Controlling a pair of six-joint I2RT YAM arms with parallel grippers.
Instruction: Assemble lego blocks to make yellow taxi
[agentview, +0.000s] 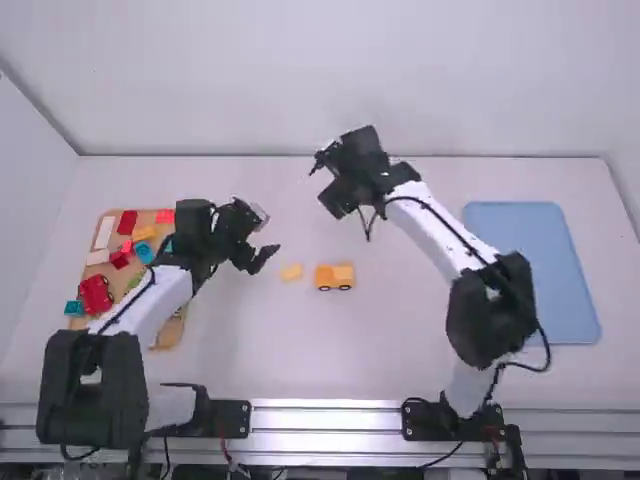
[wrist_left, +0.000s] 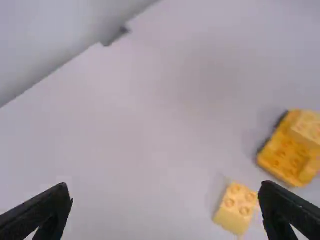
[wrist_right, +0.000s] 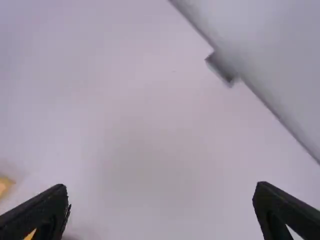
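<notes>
yellow brick and wheeled body lying between two wide pairs of fingers

the left fingers (agentview: 264, 258) are standing wide and holding nothing, their black tips hanging over the bench just beside the small yellow brick (agentview: 291, 272). the right fingers (agentview: 340, 197) are also standing wide and gripping nothing, hanging beyond the yellow vehicle body (agentview: 335, 276).

that body is resting on the smooth, pale bench (agentview: 240, 350), its boxy shape showing dark round wheels. a paler block (wrist_left: 307, 125) is sitting on one end, leaving round studs showing on the lower, deeper yellow part. the small brick is lying near it but apart, rectangular, its studs facing up.

beside the left arm, a tan tray (agentview: 168, 335) is holding chunky red, white, yellow and blue blocks, with a rounded red piece (agentview: 95, 295) among them. beyond the right arm, a flat blue tray (agentview: 530, 270) with rounded corners is lying on the bench.
</notes>
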